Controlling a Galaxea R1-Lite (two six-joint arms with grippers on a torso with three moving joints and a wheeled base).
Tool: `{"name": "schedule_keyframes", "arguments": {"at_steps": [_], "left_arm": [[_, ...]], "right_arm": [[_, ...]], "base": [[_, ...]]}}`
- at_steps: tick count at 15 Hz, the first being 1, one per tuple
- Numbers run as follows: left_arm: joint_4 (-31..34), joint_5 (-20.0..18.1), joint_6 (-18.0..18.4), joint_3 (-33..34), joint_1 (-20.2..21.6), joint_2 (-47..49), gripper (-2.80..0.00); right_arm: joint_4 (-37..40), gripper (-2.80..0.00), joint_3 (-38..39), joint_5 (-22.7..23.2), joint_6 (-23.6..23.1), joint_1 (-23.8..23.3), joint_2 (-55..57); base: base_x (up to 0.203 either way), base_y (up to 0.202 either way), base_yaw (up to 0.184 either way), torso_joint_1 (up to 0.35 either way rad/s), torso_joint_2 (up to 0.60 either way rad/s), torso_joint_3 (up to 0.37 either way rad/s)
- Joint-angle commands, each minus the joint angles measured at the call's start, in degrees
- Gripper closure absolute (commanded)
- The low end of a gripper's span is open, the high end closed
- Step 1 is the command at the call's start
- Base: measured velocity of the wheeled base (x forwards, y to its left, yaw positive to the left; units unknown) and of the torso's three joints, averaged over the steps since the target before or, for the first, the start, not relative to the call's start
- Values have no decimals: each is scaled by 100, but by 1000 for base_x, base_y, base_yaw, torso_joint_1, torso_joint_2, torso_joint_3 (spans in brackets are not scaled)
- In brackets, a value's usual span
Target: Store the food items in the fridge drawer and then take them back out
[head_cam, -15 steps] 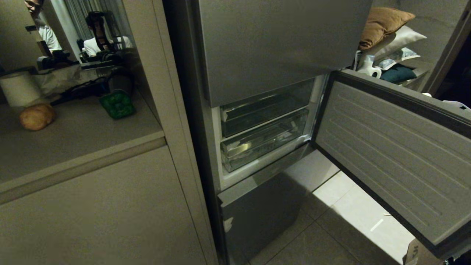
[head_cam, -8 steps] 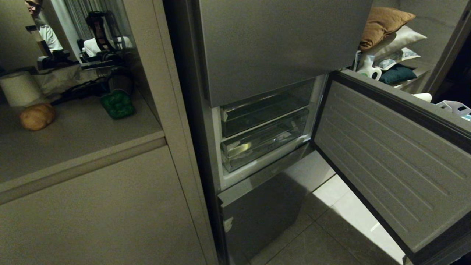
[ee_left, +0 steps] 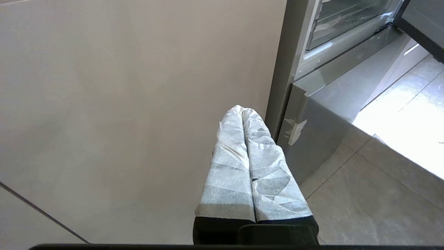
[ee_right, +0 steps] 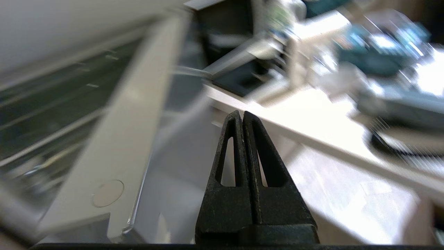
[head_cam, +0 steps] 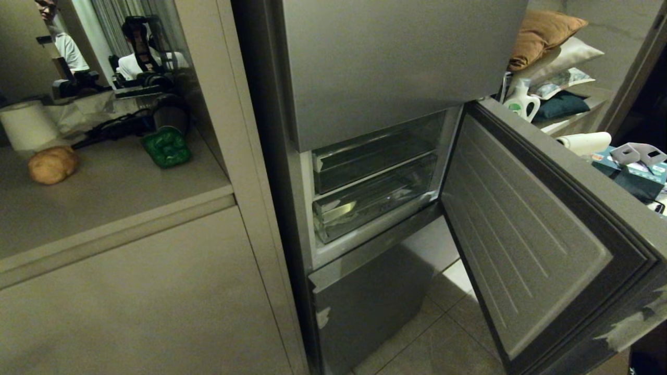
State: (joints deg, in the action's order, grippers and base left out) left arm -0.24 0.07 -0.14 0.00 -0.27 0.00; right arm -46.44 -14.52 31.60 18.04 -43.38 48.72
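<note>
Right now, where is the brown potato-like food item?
In the head view the potato-like item lies on the counter at far left, beside a white roll and left of the green item.

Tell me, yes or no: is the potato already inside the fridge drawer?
No. The potato lies on the counter left of the fridge, well apart from the clear fridge drawer.

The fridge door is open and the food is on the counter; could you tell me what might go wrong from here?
1. Both clear drawers are pushed in, so one needs pulling out first.
2. The open fridge door juts into the right arm's likely path.
3. The potato lies far left on the counter, a long reach.
</note>
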Motion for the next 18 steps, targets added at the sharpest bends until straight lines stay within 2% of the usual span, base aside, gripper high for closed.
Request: {"name": "schedule_keyframes", "arguments": {"at_steps": [1,4,6,8,11,12,14,16,18], "left_arm": [[-2,1,-3,0,0,9,0],[-2,1,-3,0,0,9,0],[-2,1,-3,0,0,9,0],[-2,1,-3,0,-2,9,0],[-2,-5,-3,0,0,9,0],[-2,1,-3,0,0,9,0],[-2,1,-3,0,0,9,0],[-2,1,-3,0,0,9,0],[-2,1,-3,0,0,9,0]], "right_arm": [[25,0,-7,-130,8,445,-647],[253,0,19,-181,6,819,-645],[669,0,-23,-522,6,1534,-409],[936,0,-143,-1156,7,2711,18],[1071,0,-395,-2555,25,4733,945],[1092,0,-487,-2919,47,5204,1413],[1120,0,-662,-3181,141,5531,2206],[1164,0,-868,-2689,236,5636,2533],[1138,0,-1050,-2486,256,5646,2924]], "base": [[0,0,0,0,0,0],[0,0,0,0,0,0],[0,0,0,0,0,0],[0,0,0,0,0,0],[0,0,0,0,0,0],[0,0,0,0,0,0],[0,0,0,0,0,0],[0,0,0,0,0,0],[0,0,0,0,0,0]]}}
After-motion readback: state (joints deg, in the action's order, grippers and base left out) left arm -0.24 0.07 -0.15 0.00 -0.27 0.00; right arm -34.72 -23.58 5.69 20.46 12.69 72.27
